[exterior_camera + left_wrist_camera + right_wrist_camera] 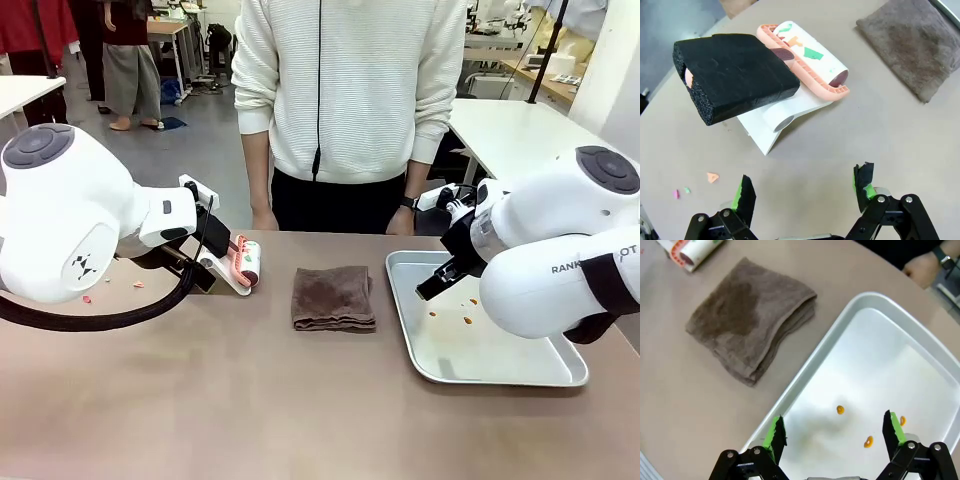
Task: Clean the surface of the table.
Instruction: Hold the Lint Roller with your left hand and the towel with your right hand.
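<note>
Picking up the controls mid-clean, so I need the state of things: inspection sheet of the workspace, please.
Surface: tan-brown matte table, small coloured scraps near its left end.
Job's things: lint roller with black foam handle, on a white stand, left of centre; folded brown cloth at centre; silver metal tray at right holding orange crumbs.
Clutter: nothing seen beyond the scraps.
Grippers: left gripper open, empty, above the table near the roller; right gripper open, empty, above the tray.
Cables: black cable looping below the left arm.
Surroundings: person in white sweater standing at the far edge; white-topped table behind.
</note>
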You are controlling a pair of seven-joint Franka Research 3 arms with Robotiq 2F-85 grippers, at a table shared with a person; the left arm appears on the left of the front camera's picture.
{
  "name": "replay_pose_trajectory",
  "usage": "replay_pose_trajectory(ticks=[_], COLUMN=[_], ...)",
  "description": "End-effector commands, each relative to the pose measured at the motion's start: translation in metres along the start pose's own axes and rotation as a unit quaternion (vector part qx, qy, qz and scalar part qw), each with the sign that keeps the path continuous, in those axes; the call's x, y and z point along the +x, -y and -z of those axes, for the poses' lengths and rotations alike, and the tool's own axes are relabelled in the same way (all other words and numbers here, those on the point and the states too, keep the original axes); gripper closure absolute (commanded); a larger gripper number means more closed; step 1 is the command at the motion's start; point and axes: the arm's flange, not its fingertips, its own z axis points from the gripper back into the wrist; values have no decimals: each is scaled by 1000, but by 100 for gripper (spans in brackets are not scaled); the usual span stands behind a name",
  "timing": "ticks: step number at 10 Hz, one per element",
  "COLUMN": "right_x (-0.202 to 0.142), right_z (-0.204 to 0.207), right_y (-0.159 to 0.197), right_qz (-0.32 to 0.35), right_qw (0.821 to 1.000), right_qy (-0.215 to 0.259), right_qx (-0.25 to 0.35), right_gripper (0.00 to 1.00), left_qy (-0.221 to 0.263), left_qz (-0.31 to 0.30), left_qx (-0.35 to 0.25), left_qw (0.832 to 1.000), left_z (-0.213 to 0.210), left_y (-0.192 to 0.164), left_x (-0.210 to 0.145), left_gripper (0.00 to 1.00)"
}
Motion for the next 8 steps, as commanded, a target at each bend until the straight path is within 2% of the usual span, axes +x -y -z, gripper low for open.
replay_pose_trajectory(ticks=[1, 8], right_x=[0, 0], right_z=[0, 0], right_y=[0, 0], right_qz=[0, 0], right_qw=[1000, 1000], right_qy=[0, 0], right_qx=[0, 0], right_gripper=[0, 0], left_qy=[0, 0], left_qz=[0, 0], left_qx=[0, 0], left_qw=[1000, 1000], left_z=[0, 0], left_y=[0, 0], left_x=[0, 0], left_gripper=[0, 0])
